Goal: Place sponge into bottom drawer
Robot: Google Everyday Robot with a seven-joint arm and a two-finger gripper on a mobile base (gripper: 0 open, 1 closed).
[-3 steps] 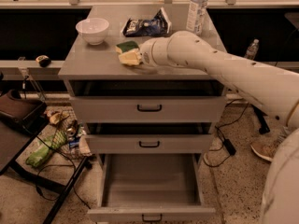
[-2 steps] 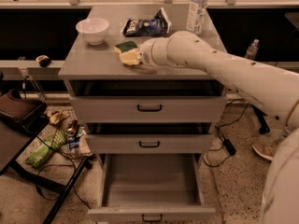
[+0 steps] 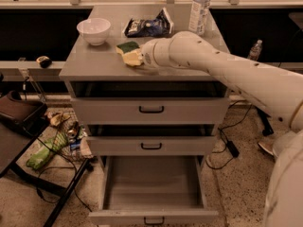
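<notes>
Unmoved since a second ago: gripper at sponge on grey cabinet top, grasp impossible to tell; bottom drawer open above speckled floor.

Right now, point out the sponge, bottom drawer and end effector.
sponge (image 3: 128, 48), camera view, green top face.
bottom drawer (image 3: 151, 183), camera view, bare inner floor.
end effector (image 3: 140, 59), camera view, at sponge's right edge.
</notes>
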